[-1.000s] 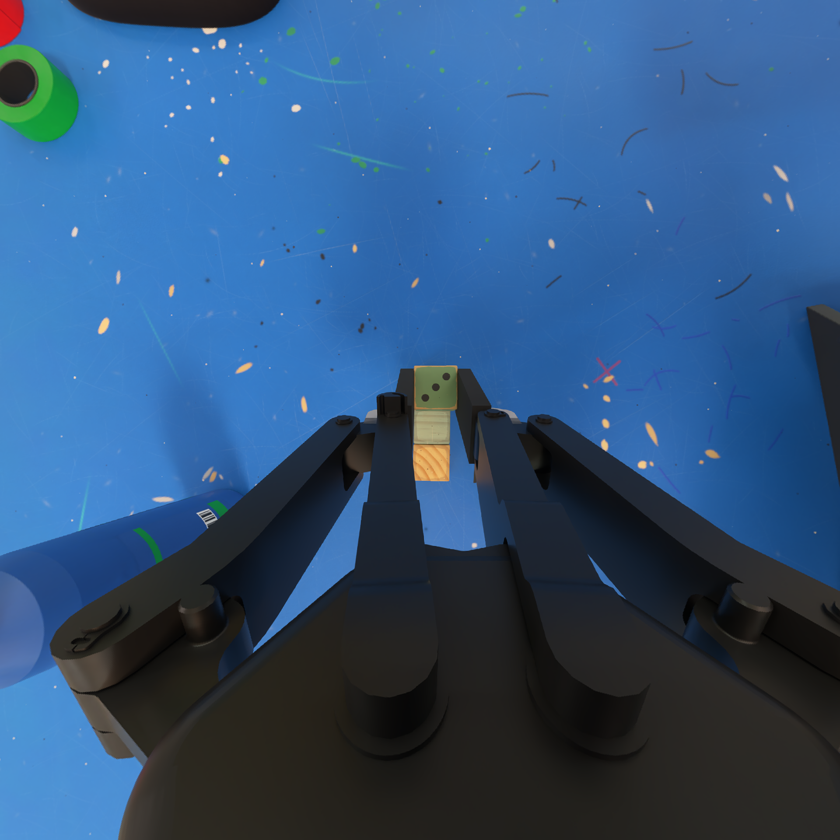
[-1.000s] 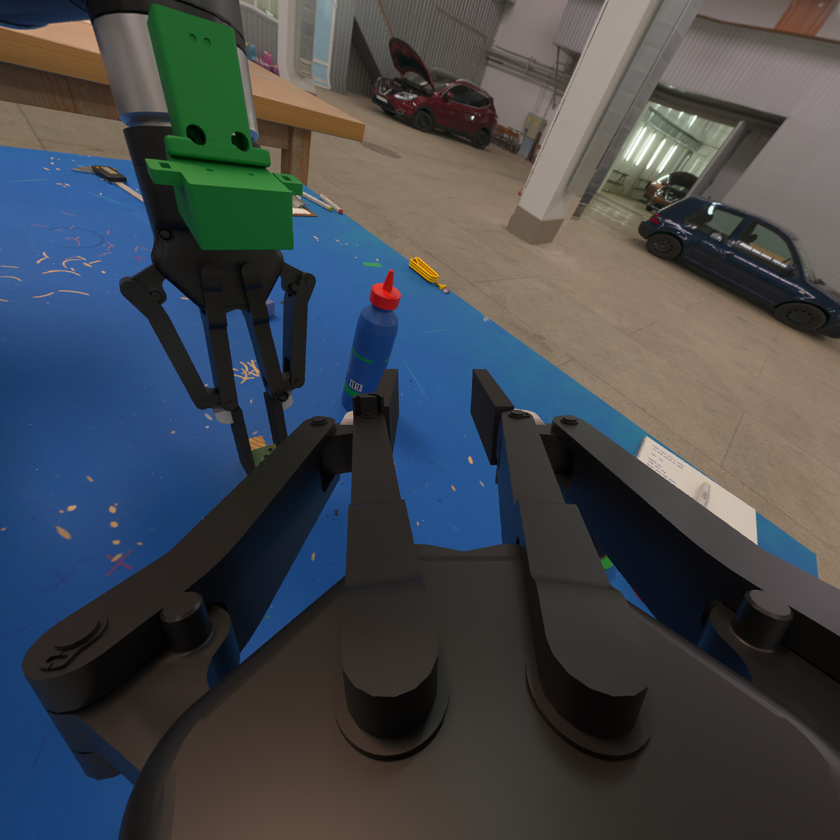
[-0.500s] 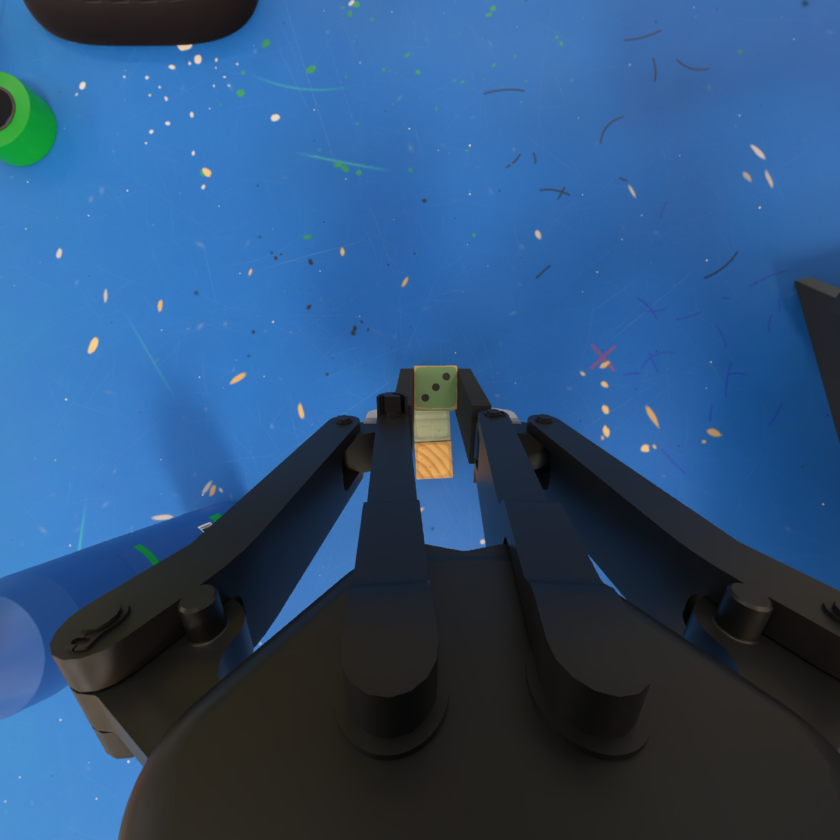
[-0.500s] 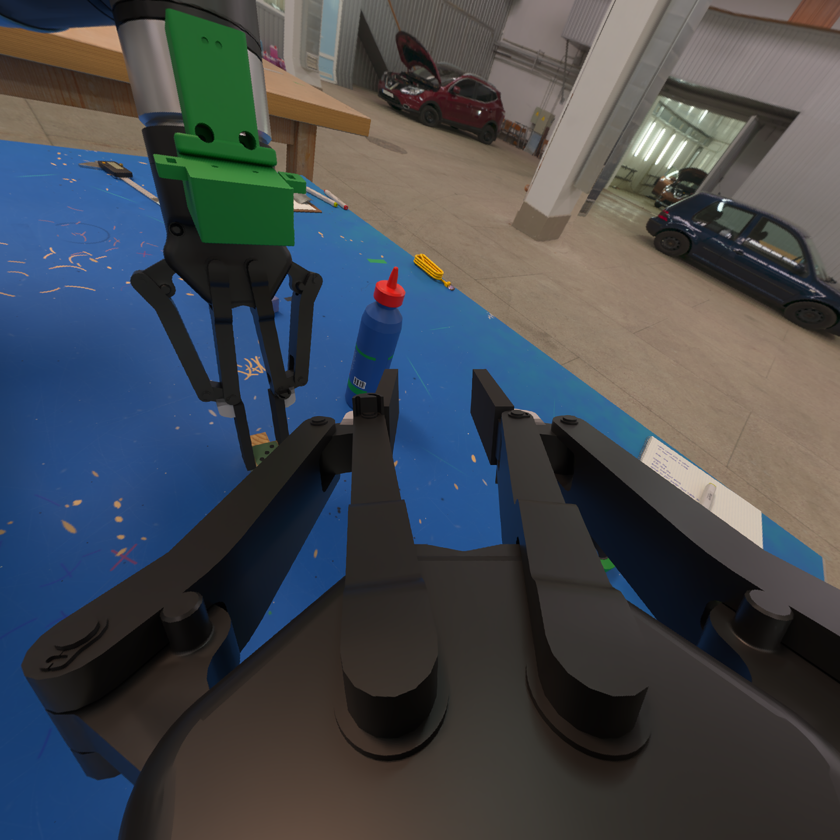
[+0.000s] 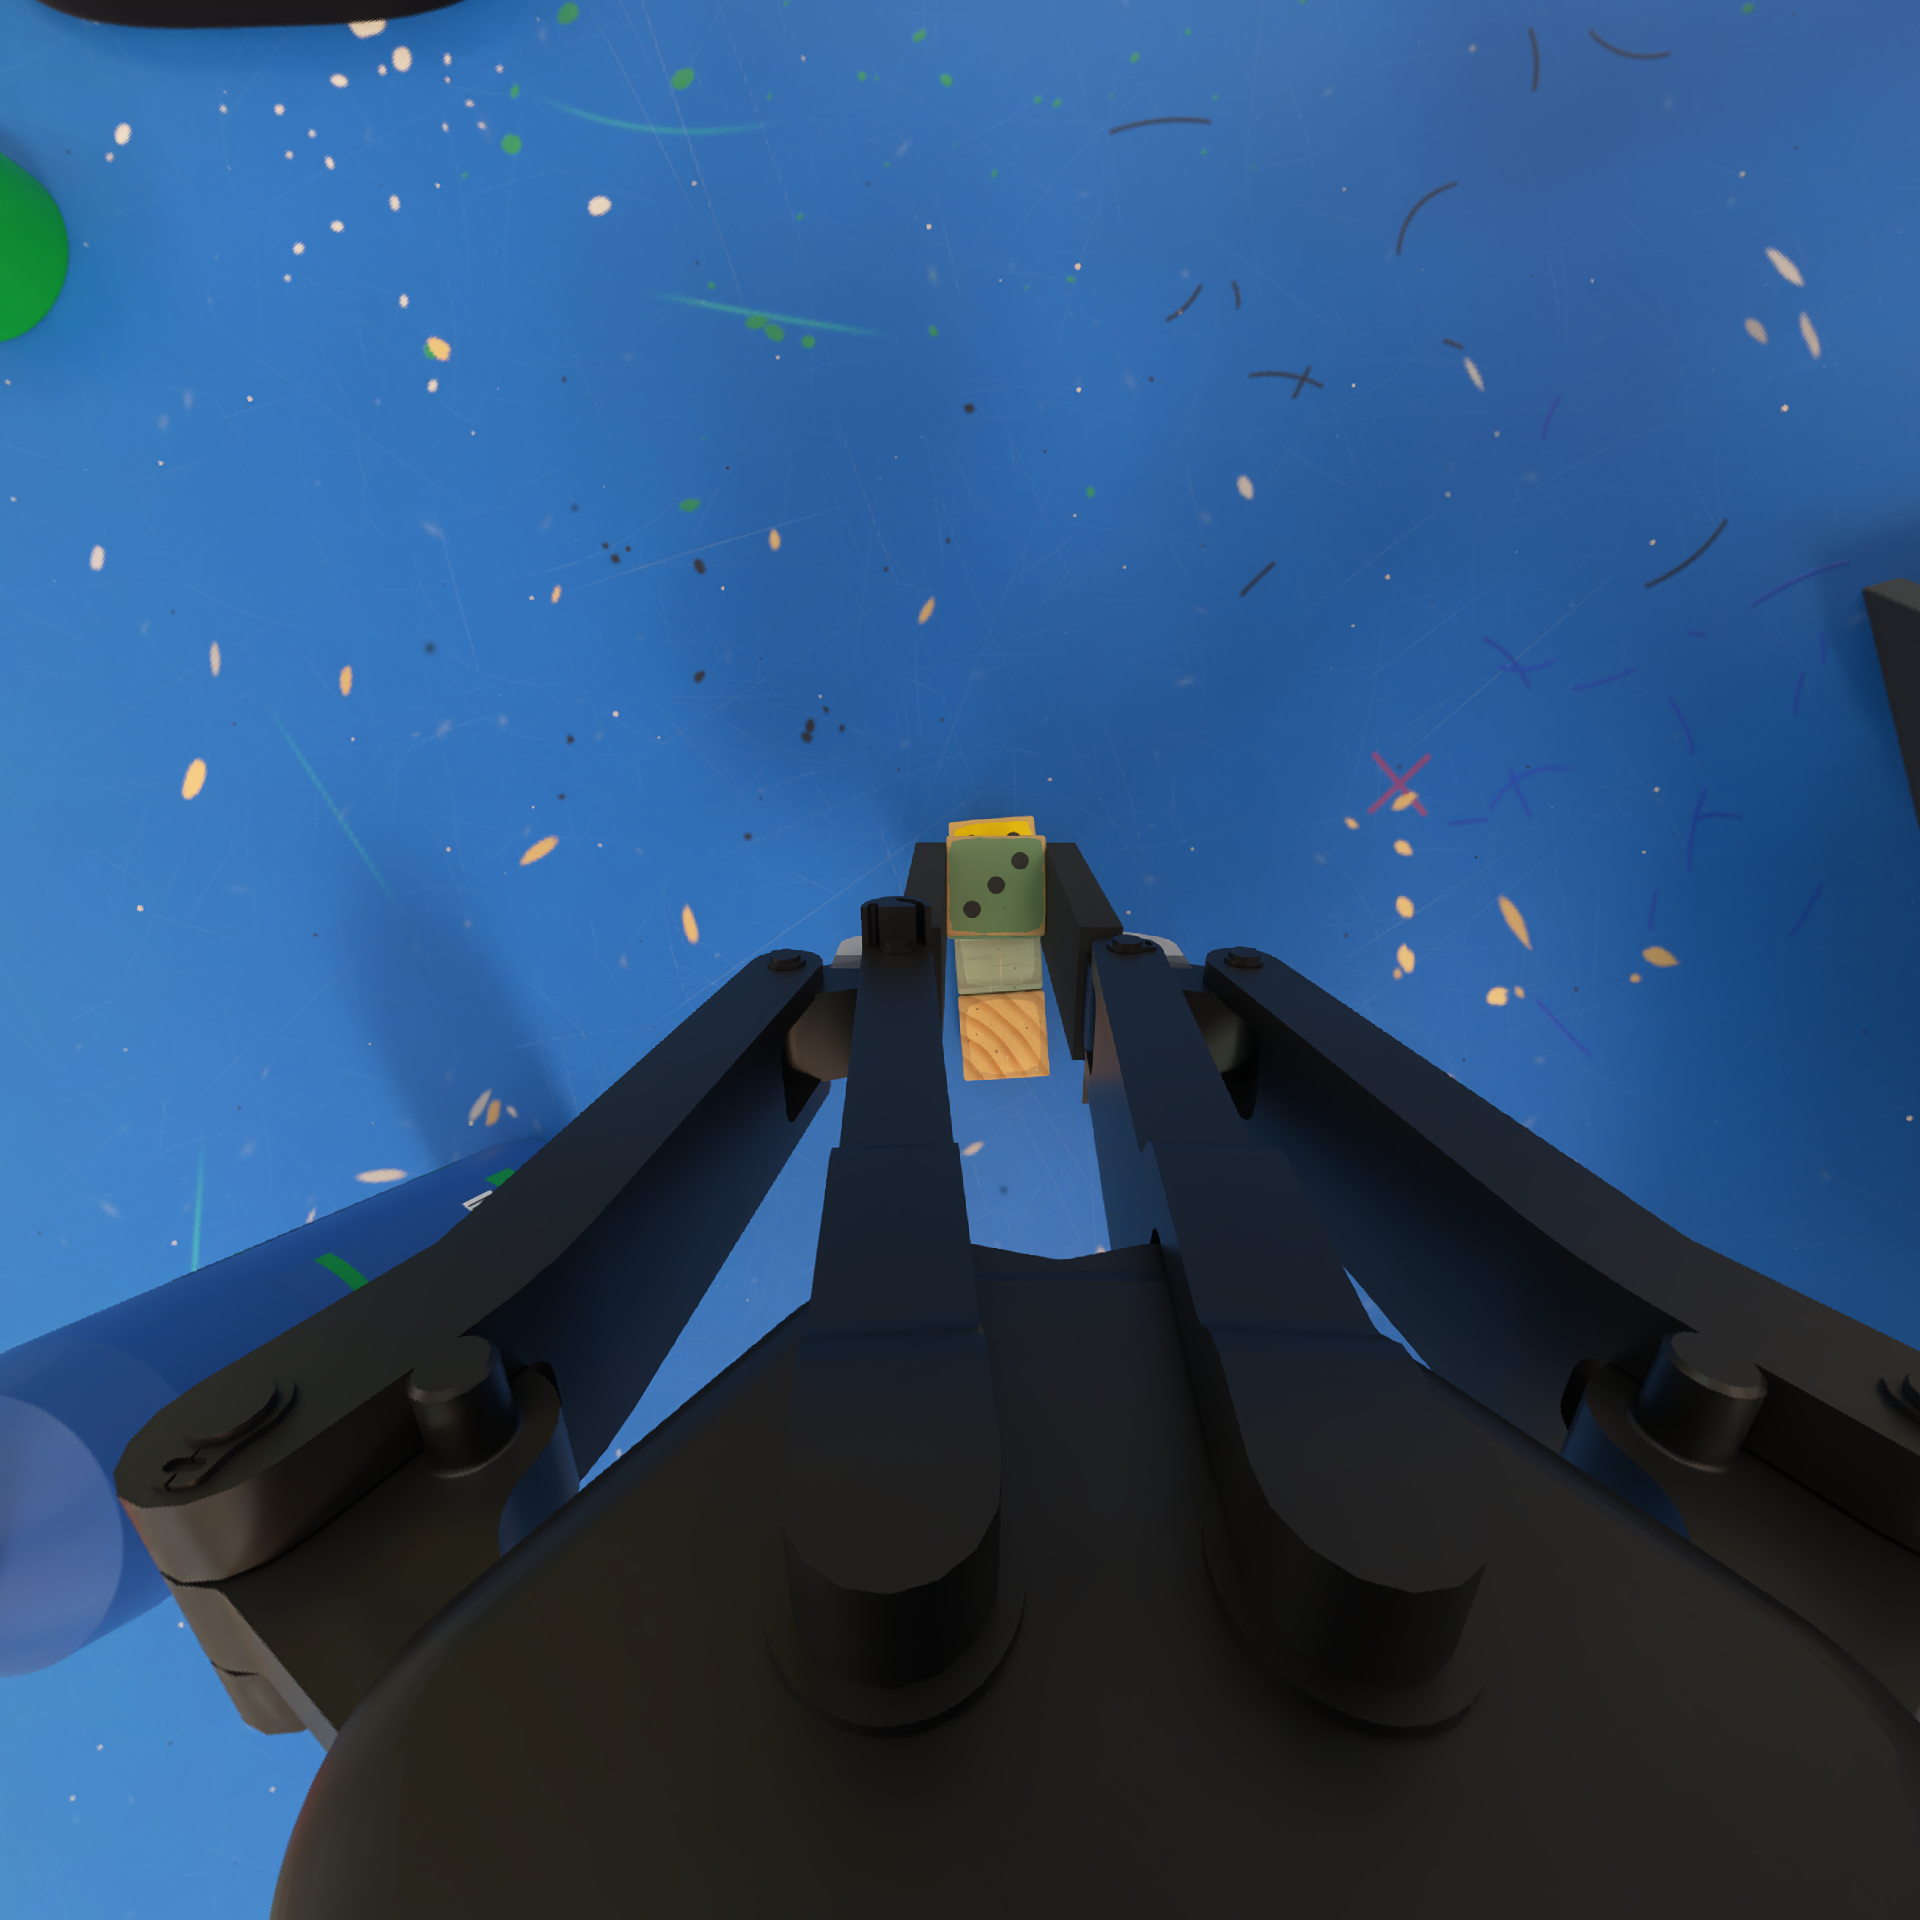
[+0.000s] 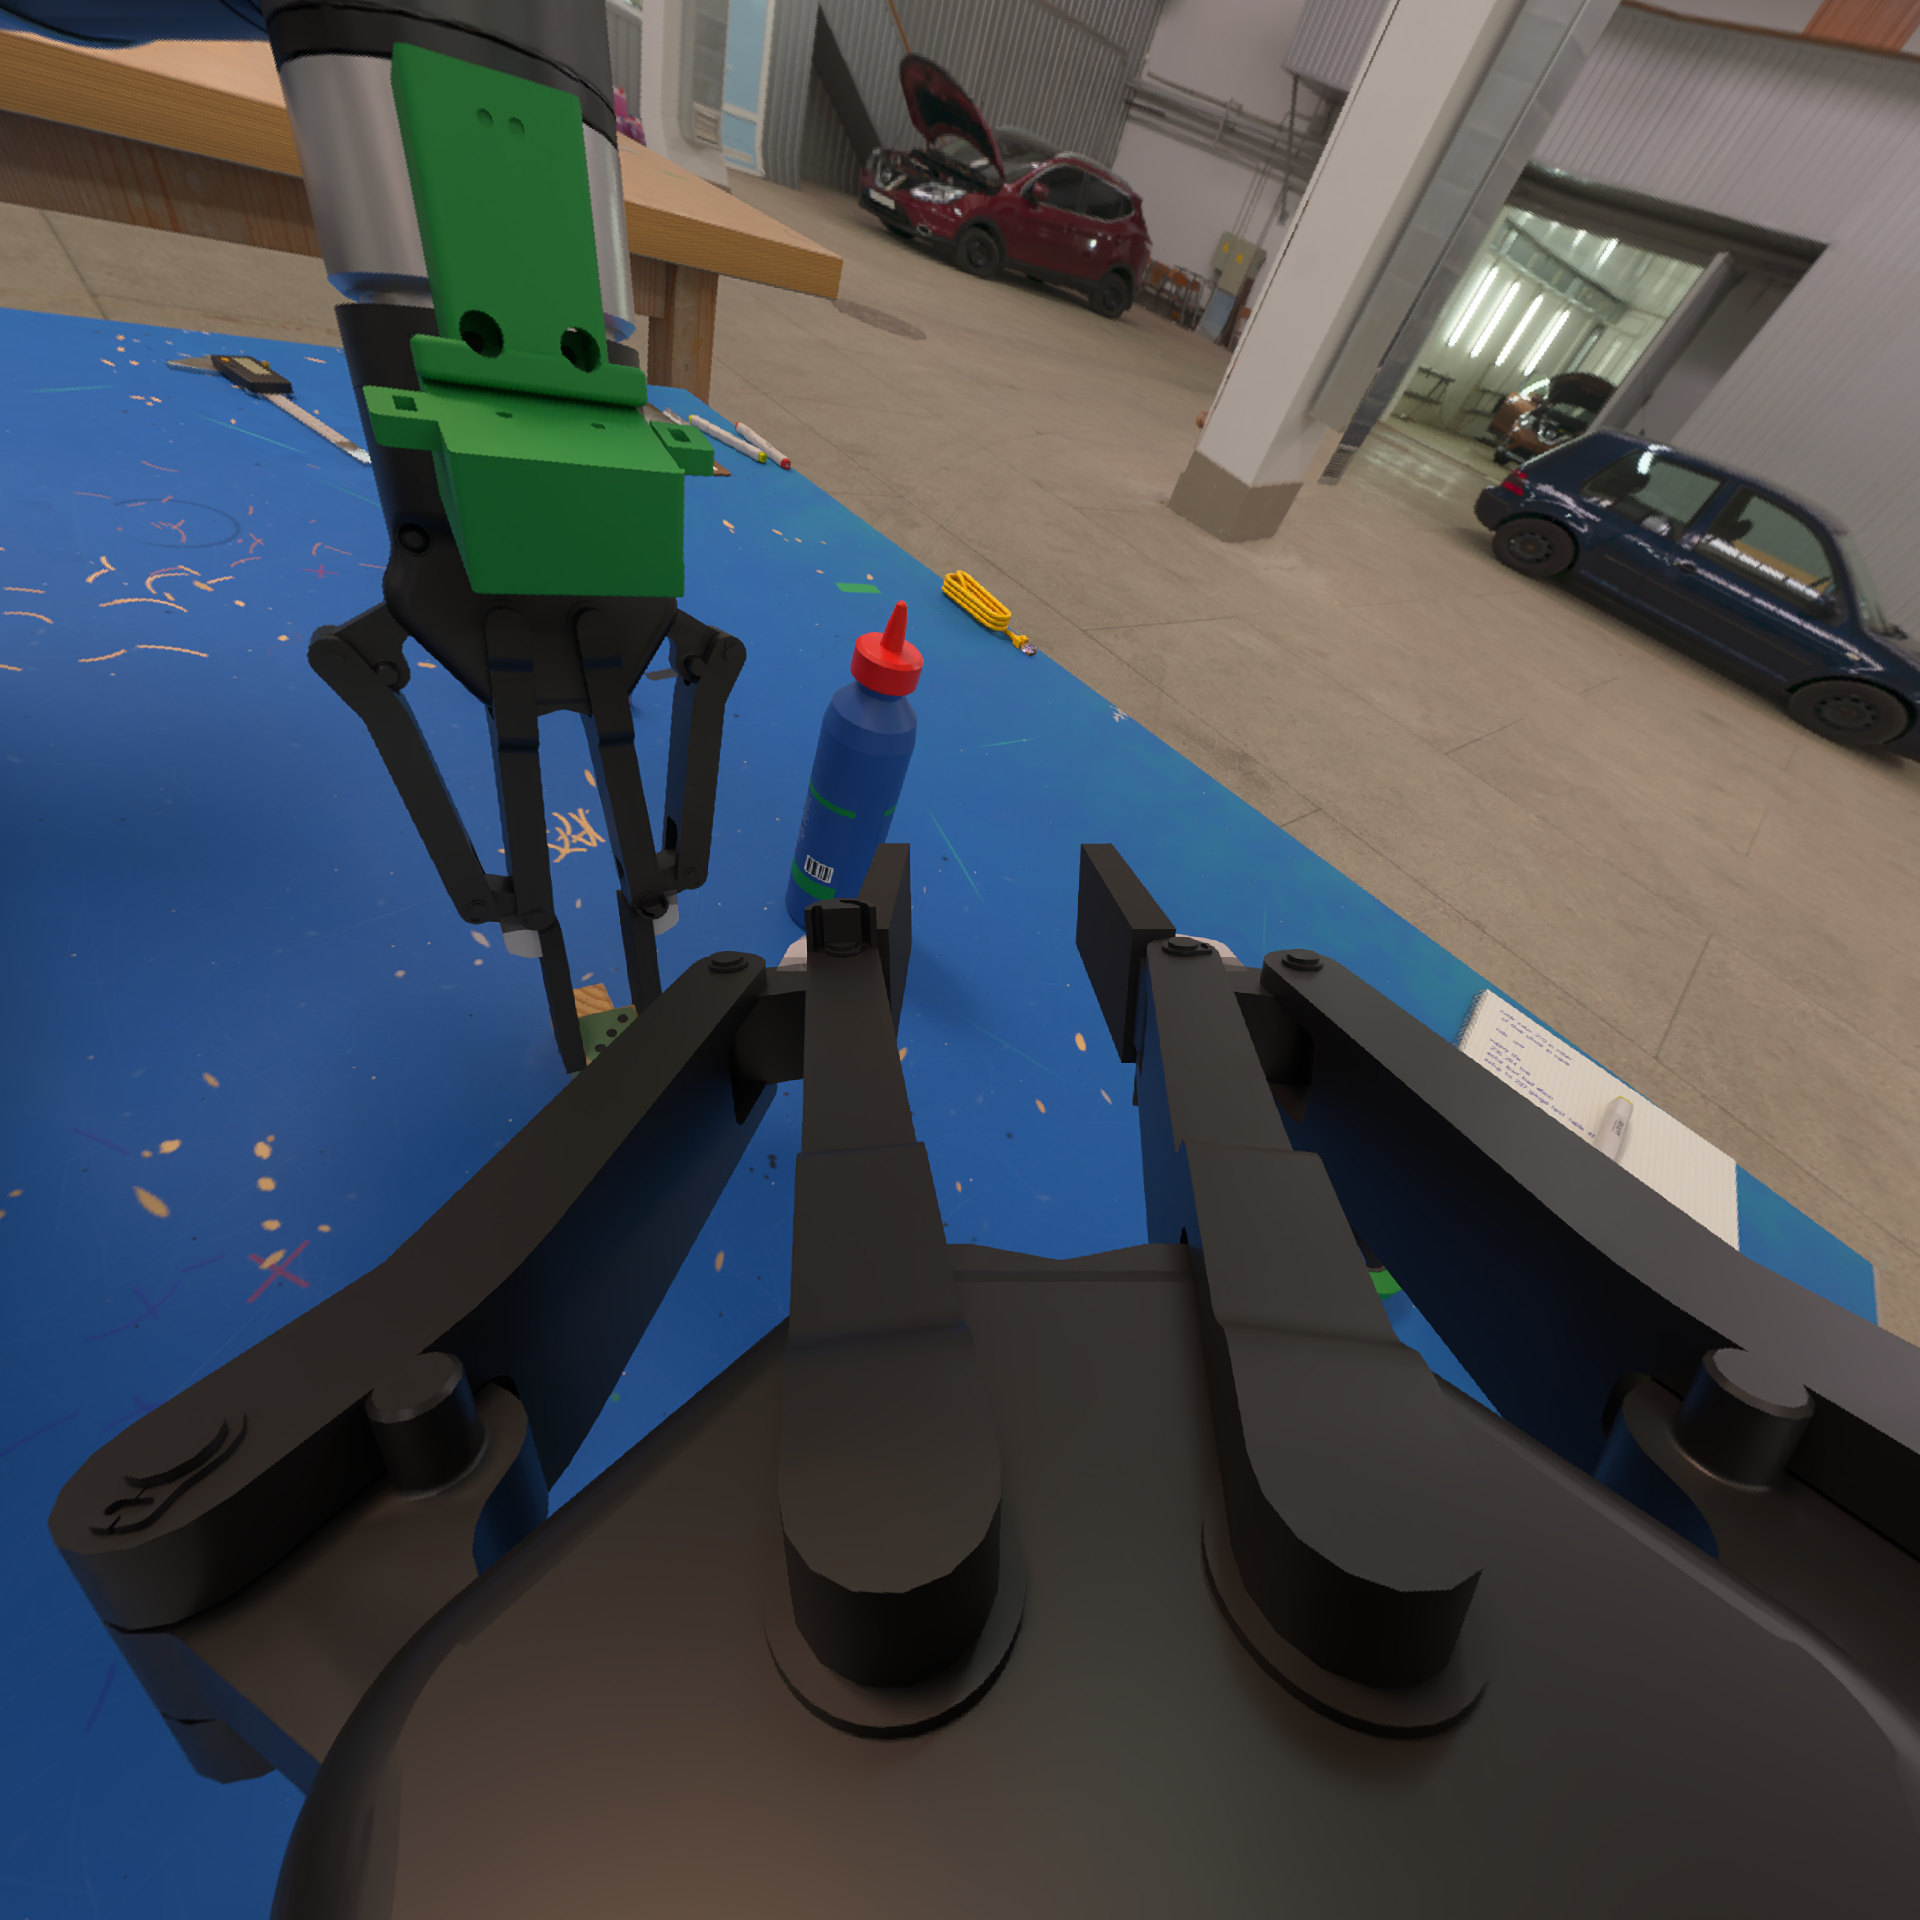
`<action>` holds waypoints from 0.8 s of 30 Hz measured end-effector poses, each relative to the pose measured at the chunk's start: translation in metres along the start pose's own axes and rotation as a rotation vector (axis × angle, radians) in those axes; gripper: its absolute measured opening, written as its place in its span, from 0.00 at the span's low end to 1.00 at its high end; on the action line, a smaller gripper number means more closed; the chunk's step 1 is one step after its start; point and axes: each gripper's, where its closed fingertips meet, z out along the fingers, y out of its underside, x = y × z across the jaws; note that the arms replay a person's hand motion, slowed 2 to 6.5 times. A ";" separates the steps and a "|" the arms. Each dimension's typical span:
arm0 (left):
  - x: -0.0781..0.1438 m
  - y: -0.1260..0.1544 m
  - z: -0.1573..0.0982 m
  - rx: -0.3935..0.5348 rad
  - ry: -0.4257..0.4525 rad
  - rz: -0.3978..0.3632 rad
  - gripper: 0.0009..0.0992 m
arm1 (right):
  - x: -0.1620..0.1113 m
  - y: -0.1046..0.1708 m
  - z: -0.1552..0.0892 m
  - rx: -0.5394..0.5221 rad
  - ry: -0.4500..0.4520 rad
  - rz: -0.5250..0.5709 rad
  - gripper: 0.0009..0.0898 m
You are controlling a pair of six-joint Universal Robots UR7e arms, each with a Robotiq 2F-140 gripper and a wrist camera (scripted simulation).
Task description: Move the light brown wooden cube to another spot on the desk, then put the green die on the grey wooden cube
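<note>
In the left wrist view my left gripper (image 5: 995, 883) is shut on the green die (image 5: 995, 885), whose three-pip face is toward the camera. A pale grey-green face (image 5: 997, 964) shows just under the die; I cannot tell if it is the die's side or the grey cube. The light brown wooden cube (image 5: 1004, 1035) lies on the blue desk (image 5: 935, 468) below. A yellow edge (image 5: 992, 828) peeks out beyond the die. In the right wrist view the left gripper (image 6: 603, 1039) holds the die (image 6: 611, 1027) low over the desk. My right gripper (image 6: 995, 902) is open and empty.
A blue bottle with a red cap (image 6: 857, 790) stands beside the left gripper and shows in the left wrist view (image 5: 208, 1351). A green roll (image 5: 26, 249) sits far left. A notepad (image 6: 1600, 1132), a yellow item (image 6: 977, 597) and pens (image 6: 738, 442) lie near the desk's edge.
The left gripper has shifted over the desk with the die held: the marks and the green roll slid up and left in its view, and a yellow edge appeared beyond the die. The right gripper stays open.
</note>
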 end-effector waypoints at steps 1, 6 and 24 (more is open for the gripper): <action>0.000 0.000 0.000 -0.002 0.002 -0.001 0.25 | 0.000 0.000 0.000 0.000 0.001 0.001 0.48; -0.001 0.001 0.001 -0.010 -0.002 0.001 0.25 | 0.001 0.000 0.000 0.003 0.000 0.006 0.48; -0.003 0.000 0.001 -0.011 -0.007 0.001 0.25 | 0.001 0.002 0.000 -0.003 -0.002 0.010 0.48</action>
